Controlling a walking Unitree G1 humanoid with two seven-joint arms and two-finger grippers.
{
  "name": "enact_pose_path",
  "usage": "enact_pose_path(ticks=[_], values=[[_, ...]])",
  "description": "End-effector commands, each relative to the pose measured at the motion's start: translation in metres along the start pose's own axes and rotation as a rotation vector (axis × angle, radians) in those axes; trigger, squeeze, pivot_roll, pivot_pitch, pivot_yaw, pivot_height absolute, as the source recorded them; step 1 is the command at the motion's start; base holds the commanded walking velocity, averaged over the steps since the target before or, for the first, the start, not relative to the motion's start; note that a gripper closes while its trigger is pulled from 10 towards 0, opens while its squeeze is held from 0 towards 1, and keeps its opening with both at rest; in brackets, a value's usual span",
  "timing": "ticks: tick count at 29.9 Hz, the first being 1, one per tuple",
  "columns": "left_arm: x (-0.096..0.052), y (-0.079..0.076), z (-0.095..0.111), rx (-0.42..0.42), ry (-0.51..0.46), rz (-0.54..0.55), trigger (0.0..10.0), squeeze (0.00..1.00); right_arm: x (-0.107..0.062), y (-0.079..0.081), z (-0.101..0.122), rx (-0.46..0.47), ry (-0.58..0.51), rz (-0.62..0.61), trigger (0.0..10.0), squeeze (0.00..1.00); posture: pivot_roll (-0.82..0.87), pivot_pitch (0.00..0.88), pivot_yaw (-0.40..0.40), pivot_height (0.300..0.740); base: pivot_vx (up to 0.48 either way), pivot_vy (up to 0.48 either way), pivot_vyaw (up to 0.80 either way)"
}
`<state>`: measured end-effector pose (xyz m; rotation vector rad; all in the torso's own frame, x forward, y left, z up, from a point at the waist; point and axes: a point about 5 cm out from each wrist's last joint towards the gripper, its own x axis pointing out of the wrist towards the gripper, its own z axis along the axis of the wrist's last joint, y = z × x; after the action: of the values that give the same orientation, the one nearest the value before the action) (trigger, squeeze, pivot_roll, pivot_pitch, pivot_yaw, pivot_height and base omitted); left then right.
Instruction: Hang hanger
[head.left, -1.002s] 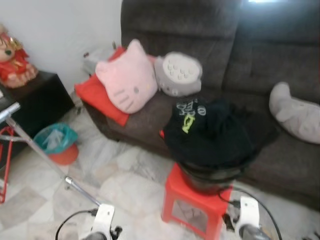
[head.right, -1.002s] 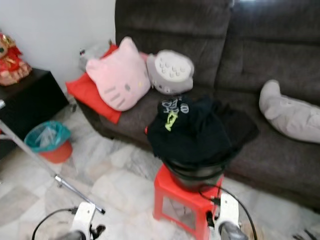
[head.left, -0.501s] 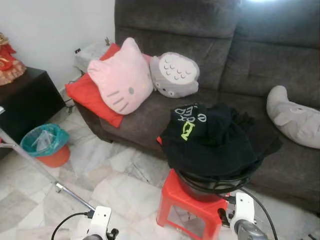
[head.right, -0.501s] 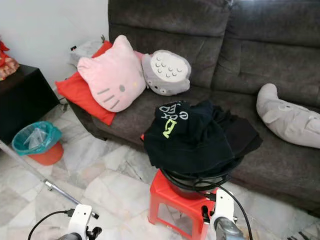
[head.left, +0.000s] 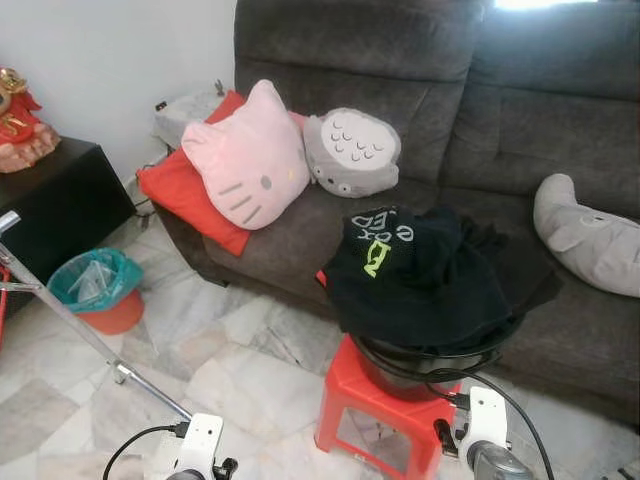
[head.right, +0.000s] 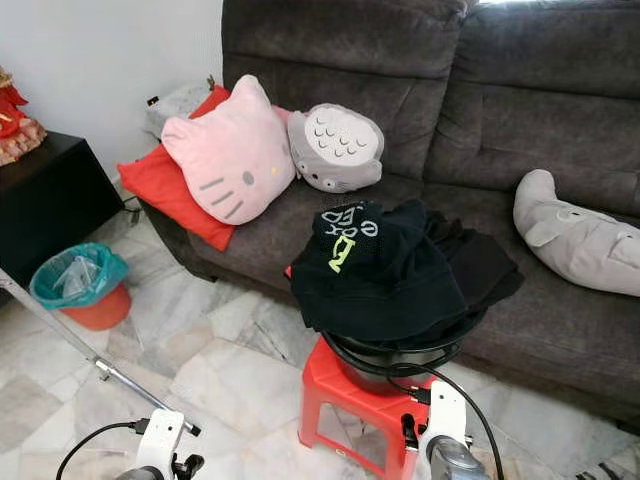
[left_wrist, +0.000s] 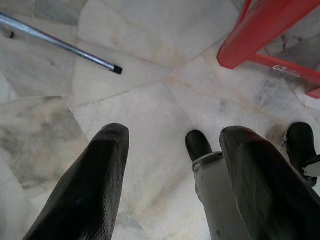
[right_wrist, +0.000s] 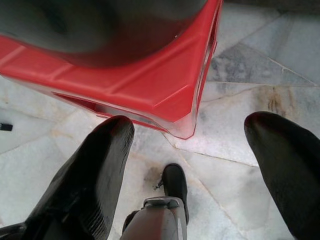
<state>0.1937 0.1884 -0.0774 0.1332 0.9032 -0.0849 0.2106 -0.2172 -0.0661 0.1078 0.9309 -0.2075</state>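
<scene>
**Both grippers empty, no hanger picked out**

The left gripper (left_wrist: 172, 180) and right gripper (right_wrist: 187, 175) hang low with fingers spread wide, nothing held, beside the red plastic stool (head.left: 385, 425). On that stool a black round basket (head.left: 430, 365) is heaped with dark clothes (head.left: 415, 275). A hanger cannot be made out. The approach step is judged in hand; next, the hanger must be located.
</scene>
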Motion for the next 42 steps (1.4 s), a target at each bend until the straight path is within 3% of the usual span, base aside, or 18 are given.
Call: enact_pose_path(ticks=[1,19,34,42], values=[[-0.0015,0.0033,-0.0055,0.009,0.015,0.001,10.0,0.00,0.0000,0.0022,-0.0008,-0.005,0.000,0.009,10.0,0.00,-0.16,0.000,0.072,0.740,0.000,0.000,0.00],[-0.0024,0.0042,-0.0099,0.030,0.036,-0.003,10.0,0.00,0.0000,0.0032,-0.0023,0.006,0.008,0.009,10.0,0.00,-0.16,0.000,0.077,0.740,-0.091,0.000,0.00],[-0.0029,0.0033,-0.0123,0.031,0.042,0.001,10.0,0.00,0.0000,0.0041,-0.0035,0.001,0.024,0.018,10.0,0.00,-0.15,0.000,0.078,0.740,0.000,0.000,-0.68],[-0.0030,0.0043,-0.0124,0.034,0.045,-0.001,10.0,0.00,0.0000,0.0042,-0.0016,-0.002,-0.003,0.017,10.0,0.00,-0.16,0.000,0.078,0.740,0.000,0.000,-0.12]])
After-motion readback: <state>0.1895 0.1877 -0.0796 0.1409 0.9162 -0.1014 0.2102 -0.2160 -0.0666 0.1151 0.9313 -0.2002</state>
